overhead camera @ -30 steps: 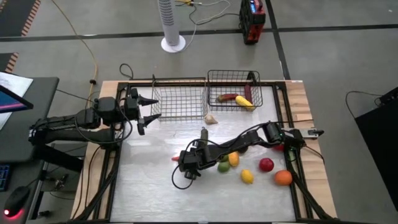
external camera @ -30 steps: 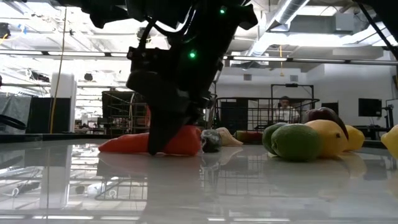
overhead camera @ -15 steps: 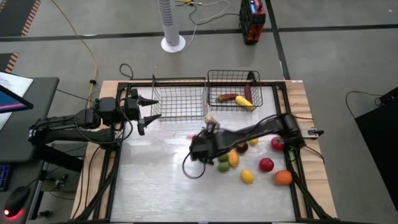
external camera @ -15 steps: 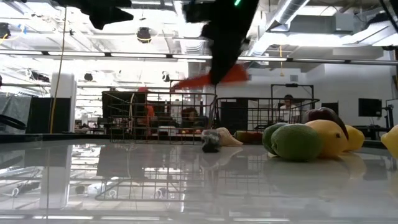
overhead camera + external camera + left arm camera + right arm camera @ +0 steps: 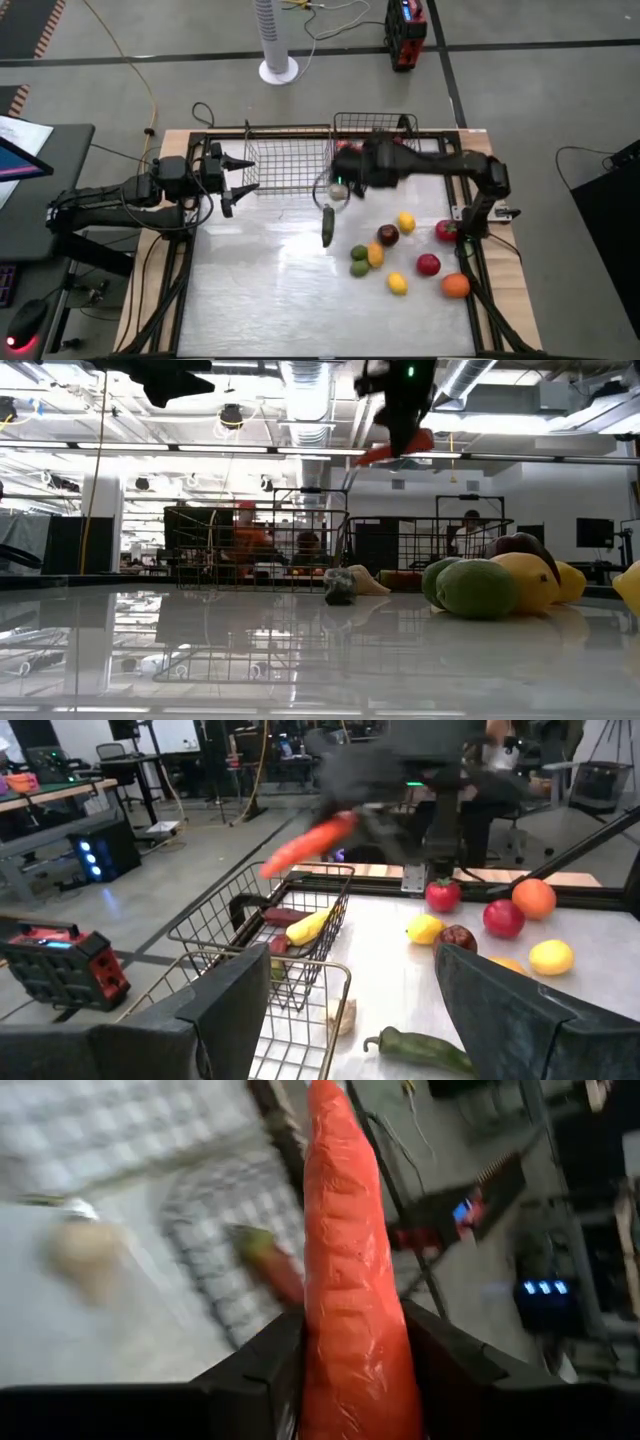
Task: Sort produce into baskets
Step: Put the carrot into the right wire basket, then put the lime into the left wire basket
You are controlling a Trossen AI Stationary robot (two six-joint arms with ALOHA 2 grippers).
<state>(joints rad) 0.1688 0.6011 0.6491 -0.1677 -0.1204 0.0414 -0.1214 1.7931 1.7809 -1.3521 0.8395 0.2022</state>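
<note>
My right gripper [image 5: 350, 162] is shut on a long orange-red vegetable [image 5: 350, 1270], high above the near left corner of the darker wire basket [image 5: 378, 128]. The vegetable also shows in the low view [image 5: 396, 450] and the left wrist view [image 5: 310, 842]. That basket holds a yellow [image 5: 392, 165] and a maroon long piece [image 5: 364, 156]. The lighter silver basket [image 5: 290, 165] stands to its left. My left gripper [image 5: 240, 175] is open and empty by the silver basket's left side. A long green piece [image 5: 327, 226] and several round fruits [image 5: 397, 284] lie on the table. My right gripper pinches the orange-red vegetable's thick end [image 5: 352, 1365] between its two fingers [image 5: 262, 1365]. The vegetable runs along the fingers, its tapered tip [image 5: 325, 1095] sticking out ahead. The fingers come from the table's right. It is lifted clear, tip slanting slightly down.
A pale garlic-like piece [image 5: 341, 1015] lies on the table just before the baskets. Round red [image 5: 428, 264], orange [image 5: 455, 285], maroon [image 5: 388, 235] and green [image 5: 358, 268] fruits cluster at the near right. The table's left half is bare.
My right gripper has lifted the orange-red vegetable off the table's middle and carried it up and toward the far right, to above the darker basket. The vegetable now hangs clear of the table.
</note>
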